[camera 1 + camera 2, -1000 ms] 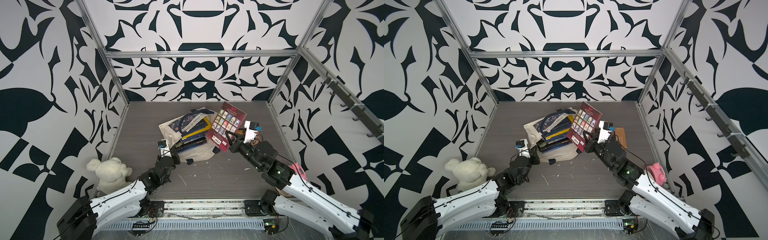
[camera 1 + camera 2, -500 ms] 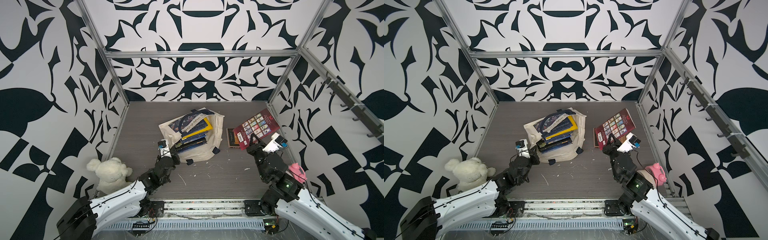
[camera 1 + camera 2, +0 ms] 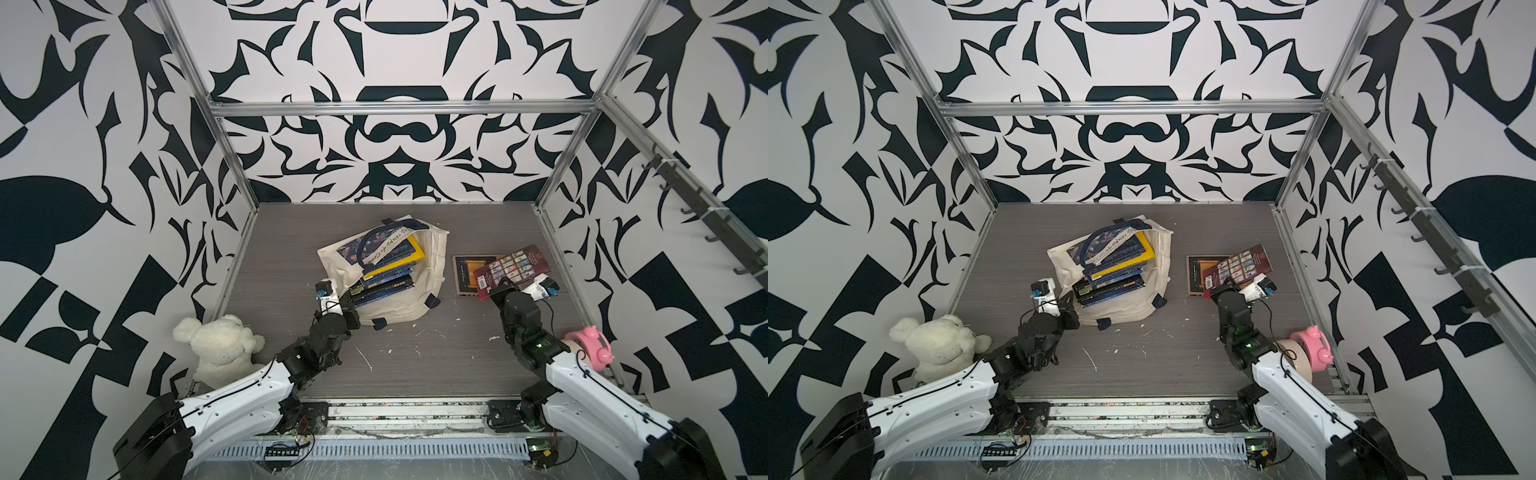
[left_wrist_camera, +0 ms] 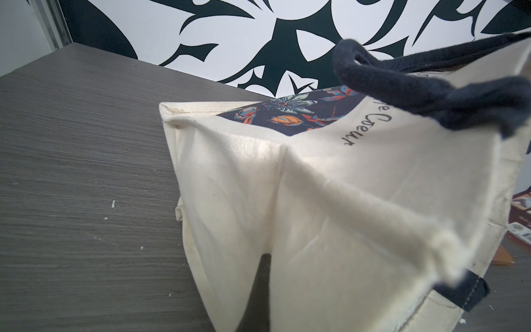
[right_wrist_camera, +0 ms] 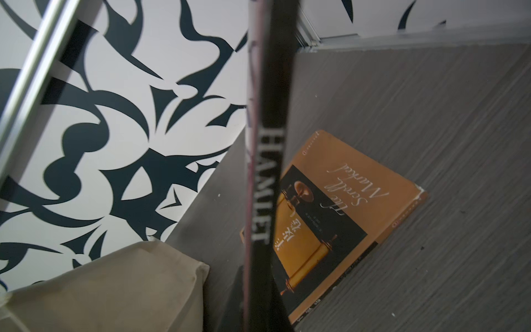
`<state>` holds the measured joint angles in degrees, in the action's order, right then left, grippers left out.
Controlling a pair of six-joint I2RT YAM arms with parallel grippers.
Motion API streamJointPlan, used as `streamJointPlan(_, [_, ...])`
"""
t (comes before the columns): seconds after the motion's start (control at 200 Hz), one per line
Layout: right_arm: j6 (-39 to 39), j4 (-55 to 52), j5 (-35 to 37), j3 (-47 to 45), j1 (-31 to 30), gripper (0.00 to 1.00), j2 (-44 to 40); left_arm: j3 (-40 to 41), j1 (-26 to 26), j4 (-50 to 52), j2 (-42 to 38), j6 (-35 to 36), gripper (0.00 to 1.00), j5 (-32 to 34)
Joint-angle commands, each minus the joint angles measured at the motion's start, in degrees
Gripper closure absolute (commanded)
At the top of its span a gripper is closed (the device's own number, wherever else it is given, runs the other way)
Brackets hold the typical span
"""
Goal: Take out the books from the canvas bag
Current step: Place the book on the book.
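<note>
Bag [image 3: 399, 309] is lying mouth-open in the middle of the table [image 3: 291, 257], with a stack of books [image 3: 388, 276] still sitting inside it.

Step in hand: setting down a book that is already out. The red book [image 3: 513, 266] is hanging tilted, well to the right of the bag. It is partly overlapping the brown book [image 3: 463, 274], which is lying flat on the table.

Right gripper [image 3: 500, 286] is clamping the red book by its near edge (spine reads HAMLET in the wrist view). Left gripper [image 3: 347, 297] is closed at the bag's rim and appears to be pinching the cloth, pinning the bag.

Next move, as I judge it: lowering the red book flat, releasing it, then reaching back for the stack.

Versus a second ago: the red book was standing upright just beside the bag; it is now carried right and lower. The left arm is not moving.
</note>
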<state>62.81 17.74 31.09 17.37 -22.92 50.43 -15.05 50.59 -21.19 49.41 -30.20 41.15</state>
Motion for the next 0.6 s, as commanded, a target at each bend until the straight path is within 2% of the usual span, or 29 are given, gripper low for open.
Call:
streamJointPlan(0.0, [4.48,9.14,-3.81,0.99,1.9,1.0,5.03,0.24,-0.08,-2.89,-1.94,-0.21,1.0,0.75])
streamJointPlan(0.22, [11.05,18.17,-9.07,1.84,4.9,1.0,18.87,0.23,-0.05,-2.88,-1.86,-0.3,1.0,0.63])
streamJointPlan(0.435, [14.89,20.45,-6.03,3.46,5.25,1.0,27.44,0.19,-0.04,-2.72,-2.12,-0.3,1.0,0.73])
streamJointPlan(0.595, [17.71,22.38,-6.29,4.51,6.24,1.0,33.04,0.22,-0.05,-2.72,-2.12,-0.3,1.0,0.62])
